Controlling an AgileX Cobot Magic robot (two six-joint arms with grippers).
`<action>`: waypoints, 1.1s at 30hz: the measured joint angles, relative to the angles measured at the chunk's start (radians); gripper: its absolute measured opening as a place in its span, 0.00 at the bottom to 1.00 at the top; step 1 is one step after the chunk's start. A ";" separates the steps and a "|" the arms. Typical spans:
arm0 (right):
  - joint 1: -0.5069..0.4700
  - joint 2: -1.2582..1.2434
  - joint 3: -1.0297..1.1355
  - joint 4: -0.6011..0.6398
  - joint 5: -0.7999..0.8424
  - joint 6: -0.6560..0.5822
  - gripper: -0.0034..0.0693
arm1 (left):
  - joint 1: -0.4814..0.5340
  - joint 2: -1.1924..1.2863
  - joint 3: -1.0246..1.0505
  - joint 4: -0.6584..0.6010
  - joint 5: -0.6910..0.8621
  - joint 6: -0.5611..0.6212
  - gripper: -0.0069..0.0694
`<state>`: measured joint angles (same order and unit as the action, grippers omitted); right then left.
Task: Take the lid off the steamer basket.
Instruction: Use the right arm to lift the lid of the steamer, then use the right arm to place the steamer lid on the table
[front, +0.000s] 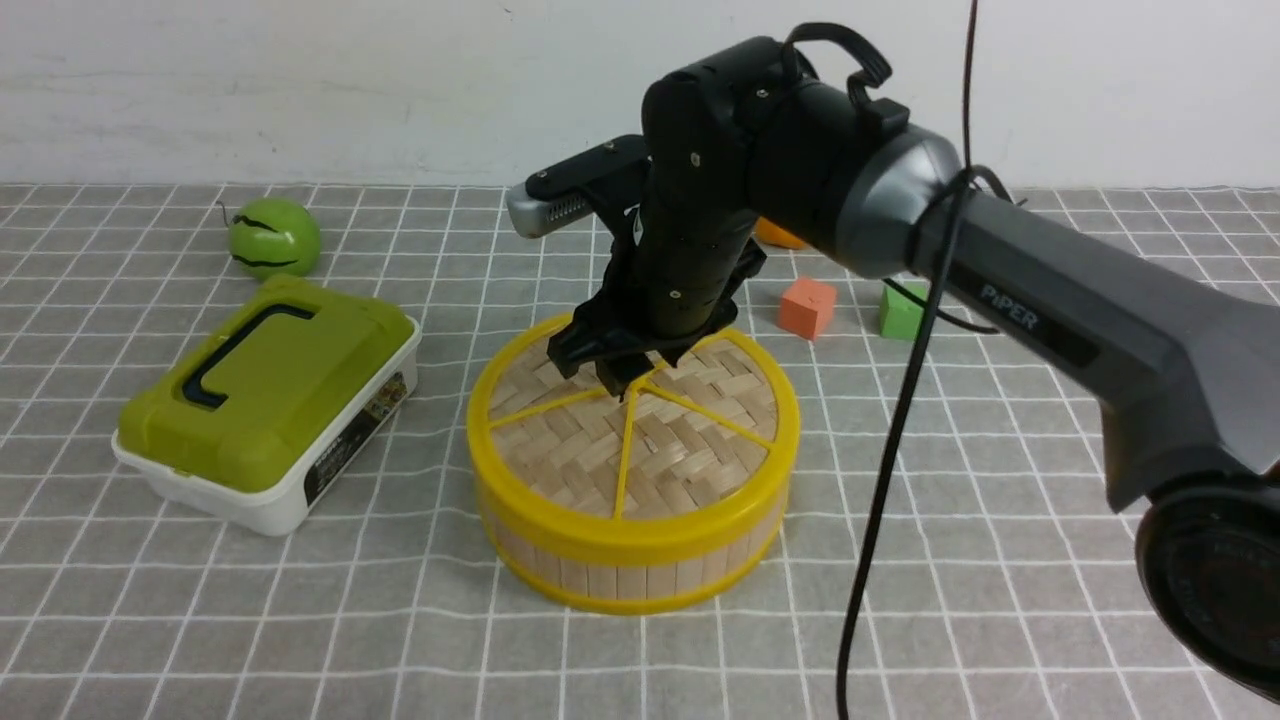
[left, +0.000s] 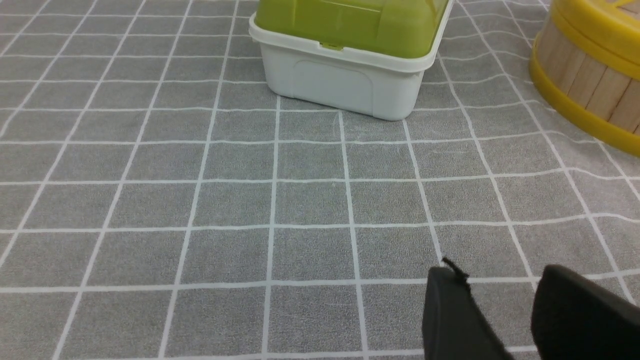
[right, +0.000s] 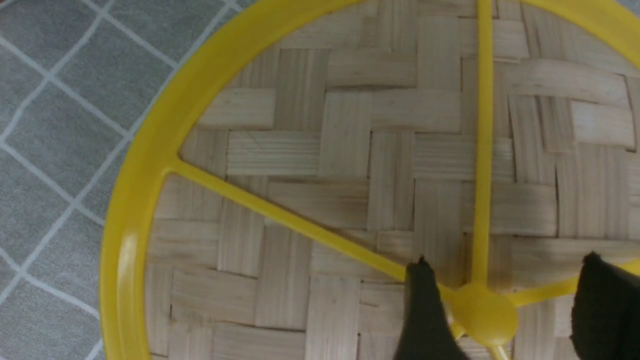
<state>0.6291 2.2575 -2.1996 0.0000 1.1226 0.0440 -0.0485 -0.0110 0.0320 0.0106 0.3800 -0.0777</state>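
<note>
Lid (front: 640, 445) sits on steamer basket (front: 620, 578), centre of grey checked cloth (front: 300, 620). Right arm reaches in from right, wrist bent straight down. Right gripper (front: 622, 378) over lid centre, fingers parted either side of knob (right: 484, 315), not clamped. Left gripper (left: 505, 310) low over cloth, slightly parted, empty.

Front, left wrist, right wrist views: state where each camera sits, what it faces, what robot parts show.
Front: between the arms, facing forward at the lid on the steamer basket; right arm, right gripper show.
Left wrist: low over the tablecloth, facing the green-lidded box; left gripper shows.
Right wrist: above the lid, looking down; right gripper straddles its knob.
Front and left wrist share the box.
</note>
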 joint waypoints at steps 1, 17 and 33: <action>0.000 0.000 0.000 0.000 0.000 0.000 0.50 | 0.000 0.000 0.000 0.000 0.000 0.000 0.40; 0.000 0.006 -0.082 0.030 0.050 0.000 0.16 | 0.000 0.000 0.000 0.000 0.000 0.000 0.40; -0.096 -0.272 -0.151 -0.030 0.138 -0.044 0.16 | 0.000 0.000 0.000 0.000 0.000 0.000 0.40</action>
<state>0.5328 1.9856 -2.3511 -0.0296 1.2609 0.0000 -0.0485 -0.0110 0.0320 0.0106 0.3800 -0.0777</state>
